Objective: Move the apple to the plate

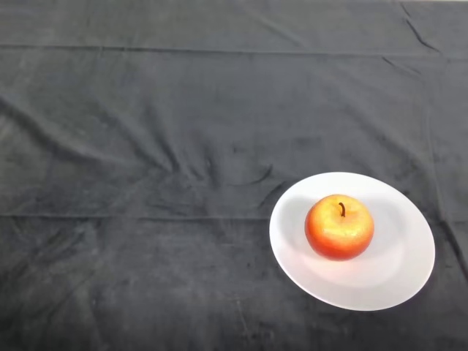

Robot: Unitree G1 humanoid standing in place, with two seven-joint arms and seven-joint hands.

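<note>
A red and yellow apple with a dark stem stands upright on a white round plate at the lower right of the head view. The apple sits a little left of the plate's middle. No part of the robot shows.
A dark wrinkled cloth covers the whole table, with folds running across its left and middle parts.
</note>
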